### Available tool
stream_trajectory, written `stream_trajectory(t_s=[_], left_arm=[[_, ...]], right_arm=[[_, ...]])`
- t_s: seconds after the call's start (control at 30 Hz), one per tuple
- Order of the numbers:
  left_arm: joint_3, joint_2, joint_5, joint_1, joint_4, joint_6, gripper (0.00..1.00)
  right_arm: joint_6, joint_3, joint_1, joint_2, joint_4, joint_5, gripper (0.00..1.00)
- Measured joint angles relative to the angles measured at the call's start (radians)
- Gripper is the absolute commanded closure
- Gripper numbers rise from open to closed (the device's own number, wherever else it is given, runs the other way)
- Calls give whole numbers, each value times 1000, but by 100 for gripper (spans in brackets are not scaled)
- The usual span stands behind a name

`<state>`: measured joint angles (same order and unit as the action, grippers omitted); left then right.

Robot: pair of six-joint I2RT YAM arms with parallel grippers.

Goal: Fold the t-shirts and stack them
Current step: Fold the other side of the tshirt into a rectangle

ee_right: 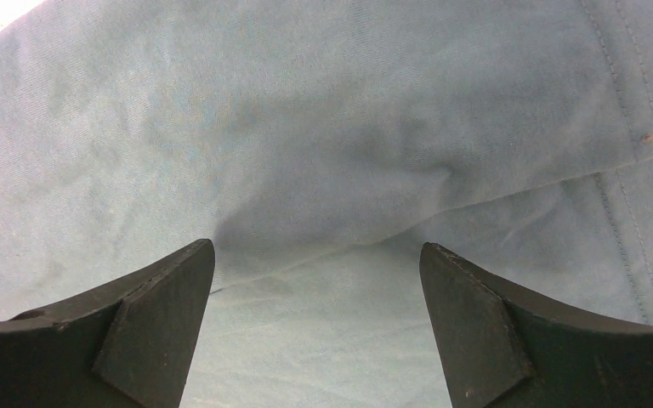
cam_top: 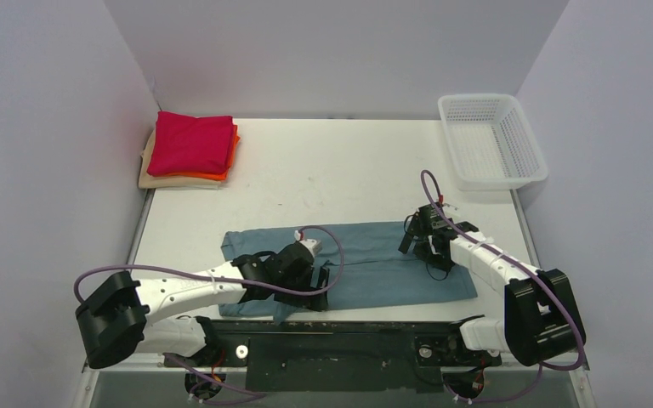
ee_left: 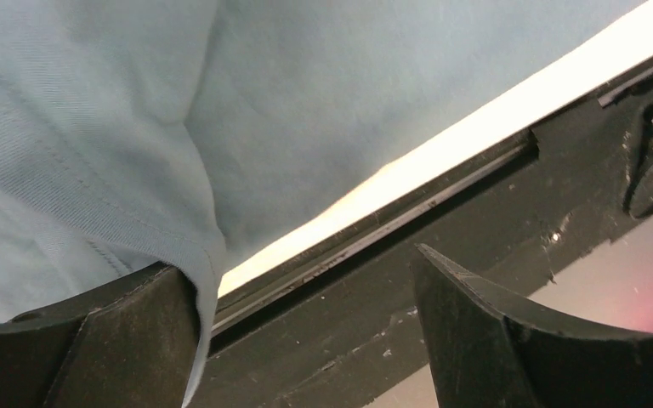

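The bench is a white, flat rectangular surface with a few small dark marks near its centre. Plain pale panels enclose it on three sides: a back panel, a left panel and a right panel. A white plastic mesh basket stands upright at the far right corner, open side up, close to the right panel; contact between them cannot be determined. A black mounting plate runs along the near edge of the bench. The left wrist view shows this plate scuffed and speckled.
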<state>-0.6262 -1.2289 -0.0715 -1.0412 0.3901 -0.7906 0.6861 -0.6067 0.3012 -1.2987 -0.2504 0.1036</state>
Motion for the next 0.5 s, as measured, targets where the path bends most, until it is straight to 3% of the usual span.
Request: stream_trajectory(t_s=[0.5], left_arm=[[-159,-96,212,-5,149,24,6]], right_arm=[[-5,0,0,14,-12,0,15]])
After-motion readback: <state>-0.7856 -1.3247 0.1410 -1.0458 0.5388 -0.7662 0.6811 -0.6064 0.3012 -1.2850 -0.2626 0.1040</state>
